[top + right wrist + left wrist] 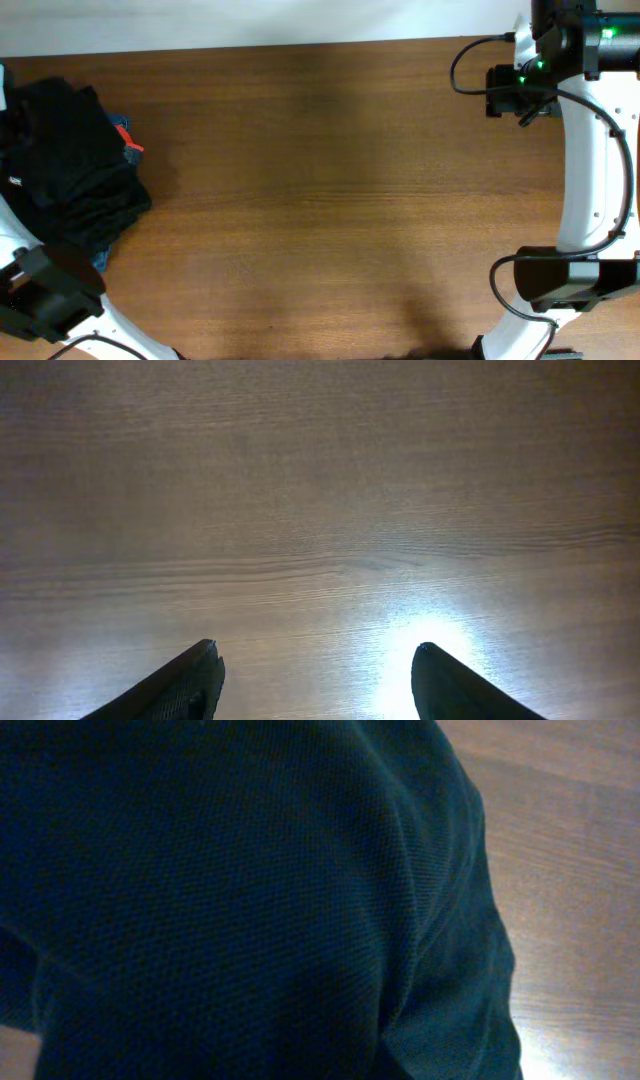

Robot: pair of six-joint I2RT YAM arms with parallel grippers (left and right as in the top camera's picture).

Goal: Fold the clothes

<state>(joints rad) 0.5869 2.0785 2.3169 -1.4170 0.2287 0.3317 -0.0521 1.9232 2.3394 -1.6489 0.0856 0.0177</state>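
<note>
Right wrist view: the right end effector [315, 648] is open, its two fingers apart with nothing between them, over the bare wooden surface [320, 500]. The left end effector's fingers are hidden. Black cloth of the shirts [250, 900] fills its camera, so its grip cannot be told. Overhead, the shirts [70, 170] lie heaped at the surface's left edge, an orange and blue thing [127, 140] touching them.

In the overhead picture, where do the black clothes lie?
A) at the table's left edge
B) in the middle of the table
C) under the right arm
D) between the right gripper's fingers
A: the black clothes sit in a heap at the left edge of the table.
</note>
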